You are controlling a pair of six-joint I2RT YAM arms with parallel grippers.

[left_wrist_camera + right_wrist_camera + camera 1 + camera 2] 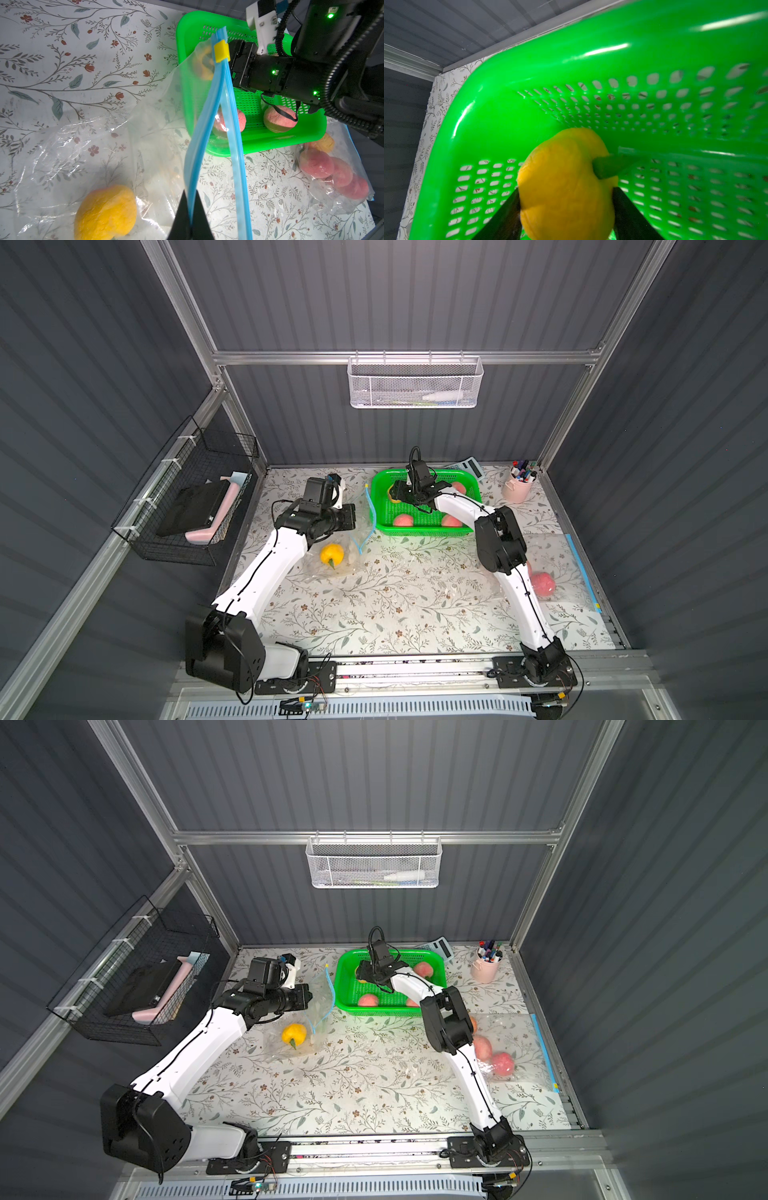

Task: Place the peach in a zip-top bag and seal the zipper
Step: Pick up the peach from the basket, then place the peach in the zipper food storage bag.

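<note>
The left gripper (190, 209) is pinched shut on the blue zipper strip (207, 116) of a clear zip-top bag (99, 145). It holds that edge up off the floral table (415, 605), while the rest of the bag slumps on the surface toward the near left corner. The bag's mouth stands parted, and its yellow slider (222, 51) sits at the end of the strip farthest from the grip. A bagged peach (331, 554), yellow, lies on the bag's lower side. Just beside the bag, a green basket (428, 530) stands against the far edge. The right gripper (565, 189) reaches down into the basket near its far left corner, with its two fingers pressed against opposite sides of a yellow peach (564, 166). Three pink peaches (403, 520) lie loose elsewhere in the basket. By the table's right edge lies a second bag (528, 1048), flat, with more pink fruit (503, 1064) inside it.
</note>
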